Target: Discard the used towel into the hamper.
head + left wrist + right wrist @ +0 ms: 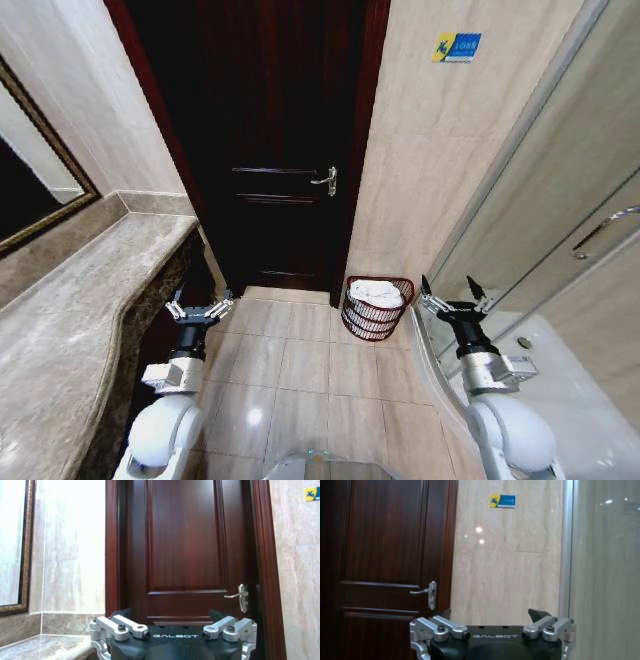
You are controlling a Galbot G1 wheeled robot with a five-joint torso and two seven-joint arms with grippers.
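1. Your hamper (375, 310) sat on the tiled floor (300, 365) against the beige wall (440, 180), just to the right of the dark wooden door (270, 150). It was between your two arms, nearer the right one, but farther out, closer to the door.
2. It stood upright, its long axis running straight up and down, open mouth facing up and the sides narrowing toward the base.
3. A white towel (376, 293) was already lying bunched inside, heaped up to about rim level.
4. Your left gripper (199, 305) hung low beside the edge of the stone counter (70, 330), pointed toward the door, fingers spread wide with nothing in them. From its wrist camera, you had the door and its handle (241, 597) dead ahead.
5. Your right gripper (452, 297) was up on the right, next to the glass panel (540, 200), also spread open and empty. It sat well apart from the hamper, not touching it.
6. The right wrist camera was looking at the wall with a little blue and yellow sign (502, 501) on it.
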